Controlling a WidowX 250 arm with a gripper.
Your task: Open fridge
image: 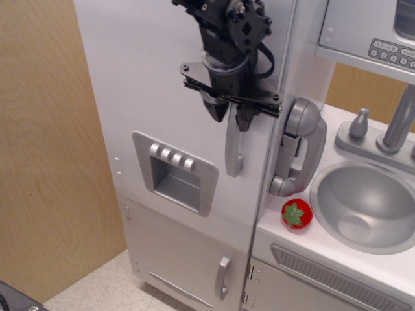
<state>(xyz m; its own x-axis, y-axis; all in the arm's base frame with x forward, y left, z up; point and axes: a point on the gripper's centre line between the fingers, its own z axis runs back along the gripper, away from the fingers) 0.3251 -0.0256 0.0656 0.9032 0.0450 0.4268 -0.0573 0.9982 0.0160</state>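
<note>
The tall silver-white fridge fills the left and middle of the view, its big door closed. A recessed grey dispenser panel sits low on the door. The vertical grey handle runs down the door's right edge. My black gripper hangs in front of the door at the top of the handle, one finger on each side of it, jaws narrowly open. The top of the handle is hidden behind the fingers. I cannot tell whether the fingers touch the handle.
A smaller lower door with a short handle is below. A grey toy phone hangs just right of the handle. A sink, tap, red strawberry and microwave stand right. A wood panel is left.
</note>
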